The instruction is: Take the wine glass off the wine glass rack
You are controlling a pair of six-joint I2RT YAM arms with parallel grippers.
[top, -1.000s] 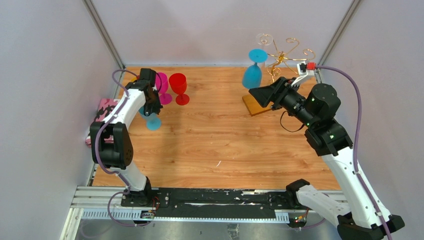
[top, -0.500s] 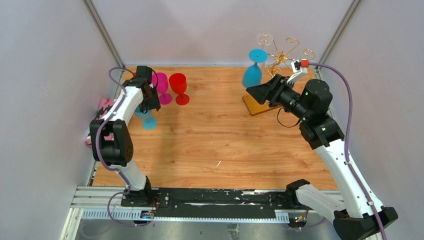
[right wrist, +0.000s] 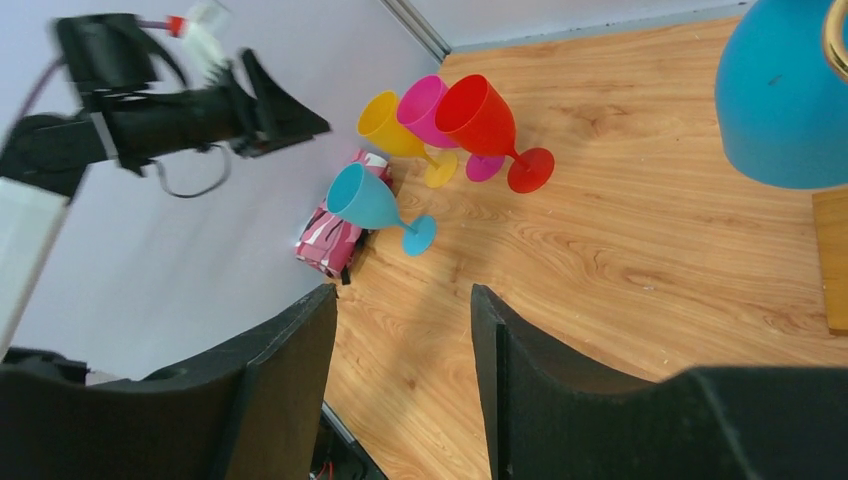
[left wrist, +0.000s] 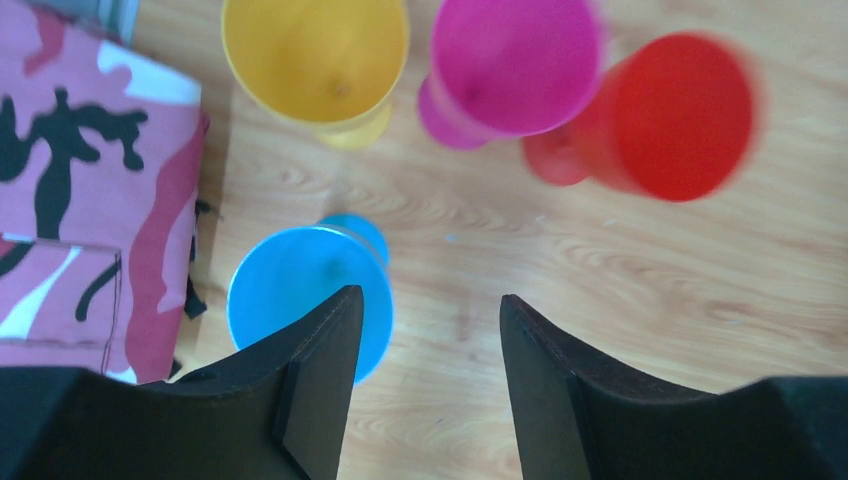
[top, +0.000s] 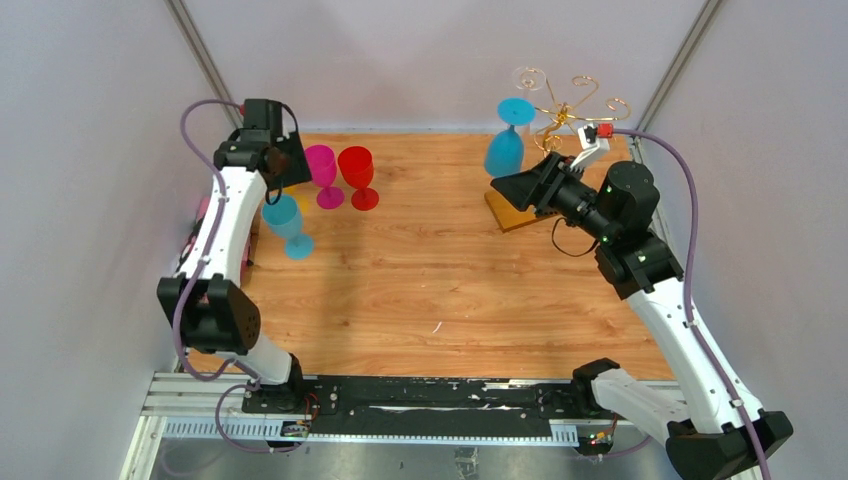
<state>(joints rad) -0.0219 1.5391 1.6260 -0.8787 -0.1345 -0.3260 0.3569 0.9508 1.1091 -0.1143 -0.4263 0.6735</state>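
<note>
We note the right end effector (right wrist: 402, 295) with jaws apart and nothing between them. The wine glass (top: 505, 150), blue, hangs bowl-down from one arm of the wine glass rack (top: 566, 112). It sits just past this end effector's fingertips and outside the jaws. We cannot tell whether a finger touches it.

The overhead view gives us the whole rack: gold scrolls on a stem, with an amber base partly under the right end effector. The right wrist view catches only the glass's bowl, a sliver of gold wire and a corner of the base, all at its right edge. It also looks across the bench (top: 430, 270) to the left arm (top: 225, 230) and four standing glasses.

The left end effector (left wrist: 428, 300) is open, empty and raised, pointing down.
- Below the finger on the left of its wrist view stands a blue glass (left wrist: 300, 300).
- Beyond the fingertips are a yellow glass (left wrist: 315, 55), a magenta glass (left wrist: 515, 65) and a red glass (left wrist: 680, 115).
- Off to that same left side lies a pink camouflage cloth (left wrist: 60, 200).

Overhead, the left arm almost wholly hides the yellow glass; both wrist views show it.

The bench is light wood planking with visible grain. Pale lilac-grey walls (top: 420, 50) stand on three sides, with metal posts (top: 205, 65) at the far corners. A black rail (top: 400, 395) at the near edge carries the arm bases.
</note>
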